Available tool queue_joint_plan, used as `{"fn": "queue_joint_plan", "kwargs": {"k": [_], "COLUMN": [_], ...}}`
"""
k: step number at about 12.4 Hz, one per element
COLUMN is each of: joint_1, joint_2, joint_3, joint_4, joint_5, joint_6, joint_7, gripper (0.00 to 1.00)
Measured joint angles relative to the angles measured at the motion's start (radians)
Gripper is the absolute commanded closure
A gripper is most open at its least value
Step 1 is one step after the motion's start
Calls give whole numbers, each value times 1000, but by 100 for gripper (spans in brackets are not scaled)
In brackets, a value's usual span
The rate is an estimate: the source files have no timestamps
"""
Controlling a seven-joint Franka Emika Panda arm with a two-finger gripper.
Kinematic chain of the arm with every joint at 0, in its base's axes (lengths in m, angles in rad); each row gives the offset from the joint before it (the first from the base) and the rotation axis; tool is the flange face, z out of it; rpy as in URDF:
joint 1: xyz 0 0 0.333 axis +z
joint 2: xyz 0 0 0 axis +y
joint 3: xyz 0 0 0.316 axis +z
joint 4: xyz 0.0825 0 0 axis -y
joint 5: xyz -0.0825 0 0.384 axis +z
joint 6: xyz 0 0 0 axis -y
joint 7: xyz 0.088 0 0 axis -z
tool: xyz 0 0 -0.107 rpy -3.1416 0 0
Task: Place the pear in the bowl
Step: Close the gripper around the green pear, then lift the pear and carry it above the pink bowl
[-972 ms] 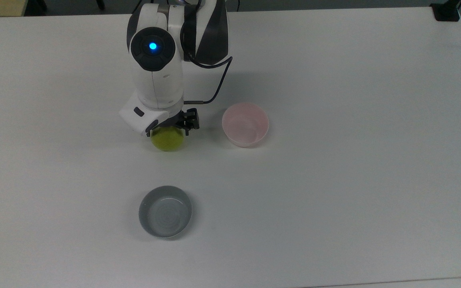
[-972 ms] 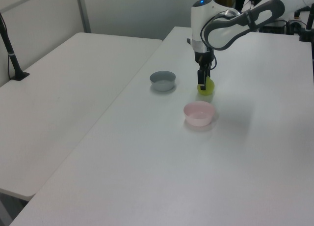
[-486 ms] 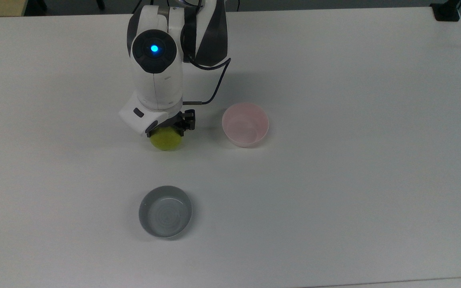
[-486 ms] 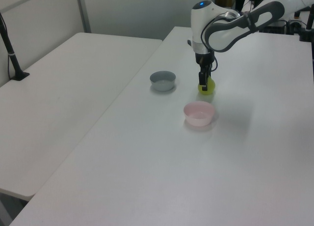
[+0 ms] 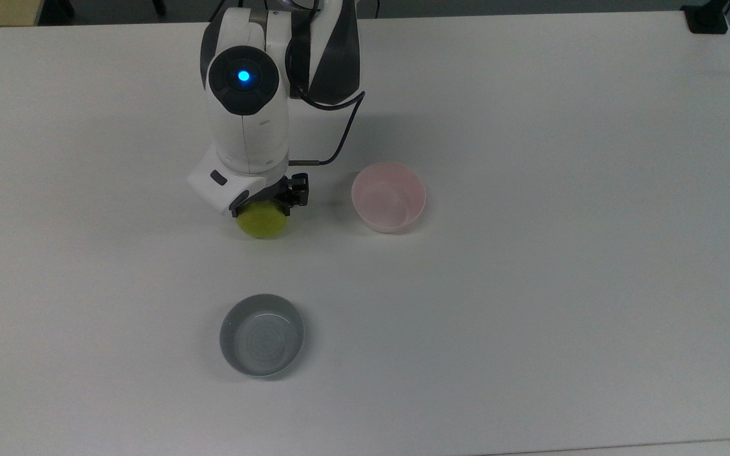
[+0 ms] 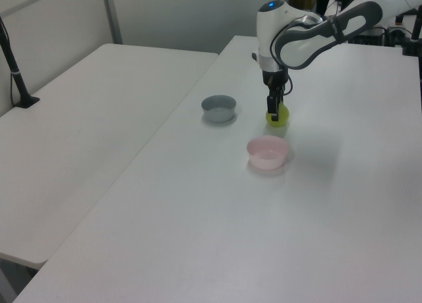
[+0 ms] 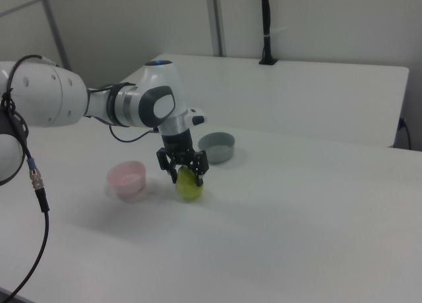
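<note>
Pear (image 7: 189, 185) sits on the counter (image 5: 530, 285) between the jaws, apparently gripped — lift and transfer to pink bowl (image 5: 388, 197) outstanding.

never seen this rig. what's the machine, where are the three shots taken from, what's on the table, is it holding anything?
It is one robot arm, white with dark joints, ending in a two-finger gripper. The top view looks straight down on the white table; the left view and right view look across it from opposite sides.

On the table are three things: a yellow-green pear, a pale pink bowl and a shallower grey bowl. Both bowls are empty.

The gripper is down over the pear, its jaws on either side of it, and seems to grip it. The pear sits low, at or just above the table, beside the pink bowl and not touching it. Whether it has left the surface I cannot tell.
</note>
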Motion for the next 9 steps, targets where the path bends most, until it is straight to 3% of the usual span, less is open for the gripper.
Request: {"fn": "queue_joint_plan", "kwargs": {"k": [3, 9], "joint_1": [0, -3], "joint_2": [-56, -184], "joint_3": [0, -8], "joint_4": [21, 157], "joint_5": [0, 3], "joint_6": [-68, -258], "joint_7": [0, 1], "gripper": [40, 39]}}
